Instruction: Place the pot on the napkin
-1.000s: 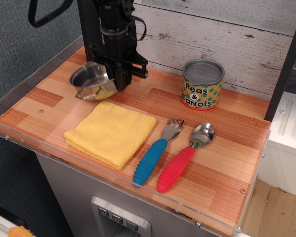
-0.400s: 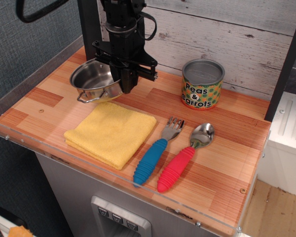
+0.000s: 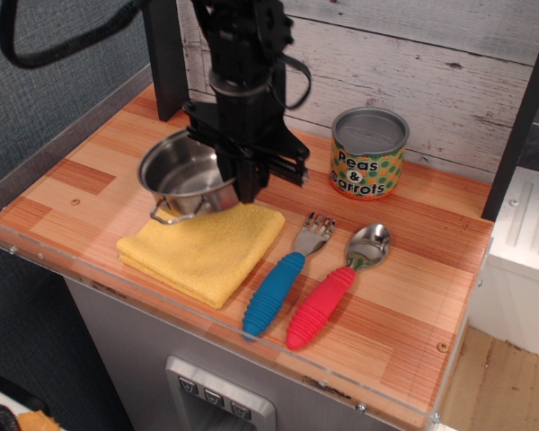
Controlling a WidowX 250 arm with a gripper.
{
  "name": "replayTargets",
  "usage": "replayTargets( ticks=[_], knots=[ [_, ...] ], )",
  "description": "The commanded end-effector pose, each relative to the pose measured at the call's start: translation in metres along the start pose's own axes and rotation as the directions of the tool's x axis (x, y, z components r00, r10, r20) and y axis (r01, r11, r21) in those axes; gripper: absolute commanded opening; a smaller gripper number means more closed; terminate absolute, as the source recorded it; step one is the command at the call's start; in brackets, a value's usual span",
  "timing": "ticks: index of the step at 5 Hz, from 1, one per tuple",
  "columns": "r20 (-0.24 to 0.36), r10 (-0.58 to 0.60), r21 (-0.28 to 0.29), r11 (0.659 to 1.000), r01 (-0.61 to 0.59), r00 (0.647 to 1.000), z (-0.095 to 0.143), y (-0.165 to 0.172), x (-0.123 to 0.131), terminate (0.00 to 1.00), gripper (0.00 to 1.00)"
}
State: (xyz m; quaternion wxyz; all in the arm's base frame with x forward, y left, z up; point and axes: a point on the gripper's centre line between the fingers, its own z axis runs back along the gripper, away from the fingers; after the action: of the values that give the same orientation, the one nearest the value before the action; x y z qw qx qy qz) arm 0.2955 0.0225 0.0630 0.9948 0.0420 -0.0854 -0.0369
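Since a second ago, the gripper [image 3: 249, 184] has carried the pot [image 3: 187, 174] away from the back left corner of the bench [image 3: 413, 296], toward the front and a bit to the right. It was upright then too. Now it sits level, with its open side up.

The gripper is clamped on the right side of the pot's rim and holds it up in the air. The pot hangs over the back edge of the napkin [image 3: 202, 245]. One wire handle sticks out over the cloth.

Most of the napkin lies in front of the pot, toward the front edge of the bench. It looks like the pot needs to go a little more to the front and then down, so it lands in the middle of the cloth.

Nothing is in the way. A fork [image 3: 287, 272] with a blue handle lies just beside the napkin's right edge. A spoon [image 3: 335, 285] with a red handle lies next to the fork. A can [image 3: 369, 153] stands near the back edge, well apart from the napkin. If the pot came down too far to the right, it might bump the fork.
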Motion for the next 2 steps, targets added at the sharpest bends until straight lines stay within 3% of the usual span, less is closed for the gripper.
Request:
replayTargets(
  ticks=[1,2],
  knots=[
    [0.061,-0.043,0.078,0.996,0.039,0.997,0.0108,-0.012,-0.0147,0.0,0.0],
    [0.034,-0.044,0.092,0.995,0.04,0.998,0.0054,-0.0121,-0.021,0.0,0.0]
  ],
)
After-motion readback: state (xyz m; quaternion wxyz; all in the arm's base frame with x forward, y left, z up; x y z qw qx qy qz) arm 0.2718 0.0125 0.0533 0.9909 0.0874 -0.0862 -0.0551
